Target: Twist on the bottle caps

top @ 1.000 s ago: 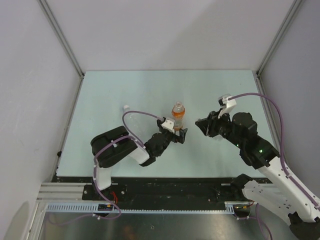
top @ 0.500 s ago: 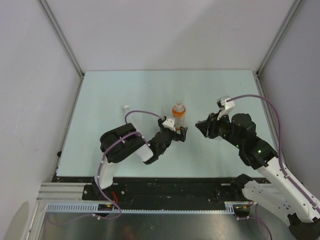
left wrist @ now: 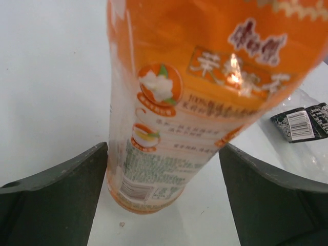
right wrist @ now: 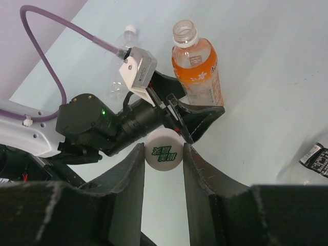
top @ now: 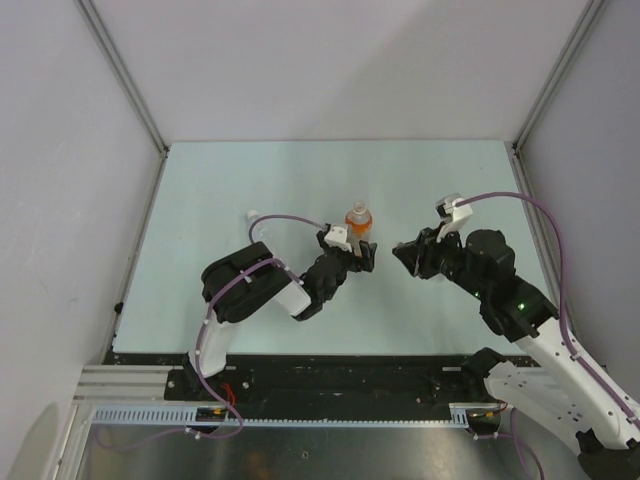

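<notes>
The printed cap (right wrist: pixel 163 149), white with green lettering on its top, is sitting pinched between the two fingers of the right gripper (top: pixel 408 252), whose jaws are clenching it from both sides while the arm is hovering above the pale table (top: pixel 250 170), to the right of the orange bottle (right wrist: pixel 197 72). That bottle is standing upright near the middle of the table, its neck showing open and bare. The left gripper (top: pixel 362 255) is reaching in low from the near side with its jaws spread, and the bottle's lower body is sitting between its fingers (left wrist: pixel 61 184); whether they are pressing on the plastic cannot be told. A clear bottle (right wrist: pixel 119 72) is lying on its side behind the left arm, wearing a small white cap (right wrist: pixel 130 29). A third bottle (left wrist: pixel 302 123), carrying a dark barcoded label, is showing only partly at the edge of both wrist views, on the right side of the table.
</notes>
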Controlling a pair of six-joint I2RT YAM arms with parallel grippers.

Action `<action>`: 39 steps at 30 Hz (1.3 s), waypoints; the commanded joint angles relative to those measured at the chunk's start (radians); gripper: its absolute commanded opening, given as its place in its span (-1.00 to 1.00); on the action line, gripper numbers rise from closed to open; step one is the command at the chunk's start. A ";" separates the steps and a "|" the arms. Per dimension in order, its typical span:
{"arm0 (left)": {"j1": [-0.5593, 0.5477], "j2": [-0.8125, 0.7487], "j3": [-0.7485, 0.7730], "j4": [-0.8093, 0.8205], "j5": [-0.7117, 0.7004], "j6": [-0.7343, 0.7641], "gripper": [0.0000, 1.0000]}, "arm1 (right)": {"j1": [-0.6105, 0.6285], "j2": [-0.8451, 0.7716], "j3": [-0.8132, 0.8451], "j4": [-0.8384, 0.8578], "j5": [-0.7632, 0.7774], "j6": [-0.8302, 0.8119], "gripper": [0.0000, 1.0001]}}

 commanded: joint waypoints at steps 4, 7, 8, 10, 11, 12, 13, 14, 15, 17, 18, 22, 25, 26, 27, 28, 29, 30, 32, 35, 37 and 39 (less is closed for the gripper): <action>0.002 -0.003 0.054 -0.049 -0.019 -0.005 0.50 | -0.006 -0.043 -0.012 0.002 0.002 -0.020 -0.78; 0.002 -0.015 0.047 -0.052 -0.011 0.010 0.10 | -0.005 -0.058 -0.012 -0.007 0.005 -0.023 -0.77; 0.000 -0.031 0.038 -0.052 -0.008 0.028 -0.02 | -0.006 -0.063 -0.012 -0.009 0.007 -0.025 -0.77; -0.006 -0.092 0.008 -0.051 -0.001 0.075 -0.14 | -0.005 -0.068 -0.012 -0.011 0.008 -0.028 -0.76; -0.008 -0.129 -0.013 -0.053 0.013 0.100 -0.18 | -0.005 -0.070 -0.012 -0.012 0.008 -0.029 -0.76; -0.010 -0.172 -0.037 -0.057 0.042 0.133 -0.22 | -0.005 -0.071 -0.012 -0.011 0.006 -0.028 -0.76; -0.012 -0.223 -0.064 -0.069 0.072 0.155 -0.25 | -0.005 -0.072 -0.012 -0.009 0.004 -0.029 -0.76; -0.013 -0.274 -0.092 -0.094 0.114 0.172 -0.29 | -0.006 -0.073 -0.012 -0.006 0.001 -0.029 -0.76; -0.014 -0.330 -0.120 -0.136 0.157 0.193 -0.34 | -0.005 -0.075 -0.012 -0.004 -0.003 -0.029 -0.76; -0.014 -0.439 -0.155 -0.286 0.222 0.218 -0.44 | -0.007 -0.086 -0.012 -0.005 -0.011 -0.024 -0.76; -0.014 -0.493 -0.158 -0.391 0.240 0.224 -0.47 | -0.007 -0.093 -0.012 -0.013 -0.015 -0.023 -0.75; -0.013 -0.671 -0.171 -0.777 0.356 0.267 -0.56 | -0.011 -0.110 -0.012 -0.041 -0.023 -0.038 -0.75; -0.012 -0.776 -0.169 -1.016 0.515 0.303 -0.55 | -0.012 -0.102 -0.007 -0.035 -0.055 -0.055 -0.75; -0.012 -0.808 -0.170 -1.088 0.563 0.331 -0.54 | -0.013 -0.096 0.000 -0.038 -0.077 -0.062 -0.75; -0.012 -0.839 -0.181 -1.146 0.616 0.354 -0.54 | -0.013 -0.088 0.011 -0.043 -0.108 -0.073 -0.75; -0.012 -0.866 -0.195 -1.182 0.677 0.382 -0.55 | -0.013 -0.079 0.021 -0.049 -0.147 -0.087 -0.74; -0.012 -0.891 -0.209 -1.200 0.747 0.413 -0.56 | -0.014 -0.070 0.029 -0.055 -0.189 -0.101 -0.74; -0.012 -0.909 -0.217 -1.209 0.805 0.439 -0.59 | -0.014 -0.063 0.034 -0.060 -0.230 -0.116 -0.74; -0.012 -0.931 -0.211 -1.224 0.836 0.466 -0.64 | -0.013 -0.048 0.043 -0.074 -0.310 -0.146 -0.74; -0.013 -0.934 -0.180 -1.266 0.836 0.496 -0.70 | -0.014 -0.037 0.048 -0.087 -0.394 -0.184 -0.73; -0.012 -0.924 -0.157 -1.309 0.898 0.525 -0.70 | -0.015 -0.035 0.053 -0.089 -0.424 -0.200 -0.71; -0.013 -0.920 -0.148 -1.327 0.946 0.544 -0.70 | -0.015 -0.027 0.055 -0.081 -0.456 -0.201 -0.70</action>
